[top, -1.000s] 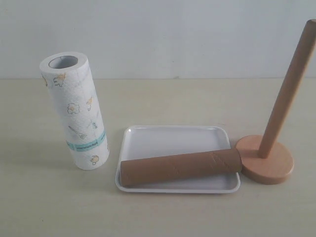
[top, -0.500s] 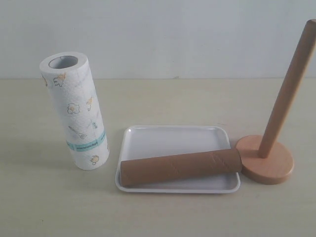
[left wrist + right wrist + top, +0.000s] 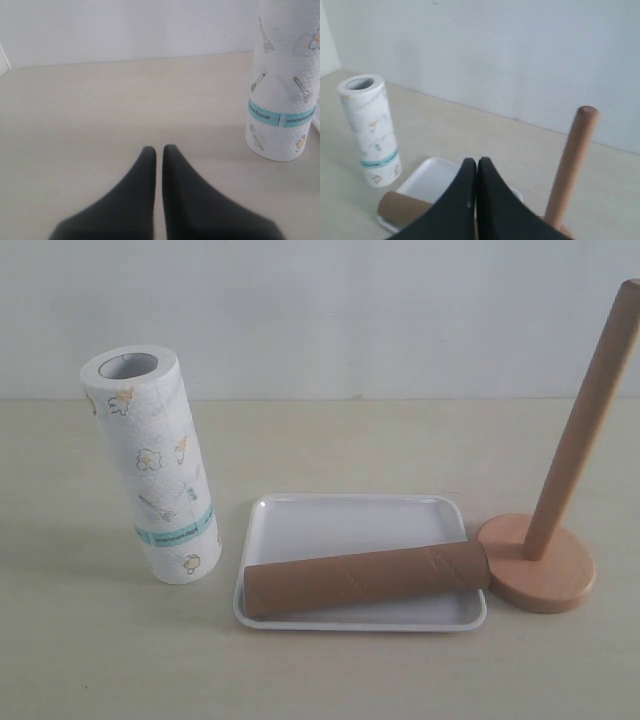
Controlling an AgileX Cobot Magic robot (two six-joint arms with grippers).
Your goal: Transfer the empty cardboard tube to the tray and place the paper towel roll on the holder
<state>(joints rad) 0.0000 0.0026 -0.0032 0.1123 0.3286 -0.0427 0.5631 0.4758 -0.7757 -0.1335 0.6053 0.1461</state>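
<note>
Empty cardboard tube lying on its side in the tray, along the tray's near long edge and slightly slanted; one end at the tray's right rim, close against the round base of the holder, touching or not impossible to tell; paper towel roll standing on end on the desk, just left of the tray and apart from it, hollow core up, teal band toward the bottom; holder upright just right of the tray, slim post bare; left pincer low over open desk on the roll's side of the tray, tips together with nothing between them, roll near but untouched; right pincer held clear of the tray, tips pressed together and gripping nothing, with tray, tube and holder post beyond them.
</note>
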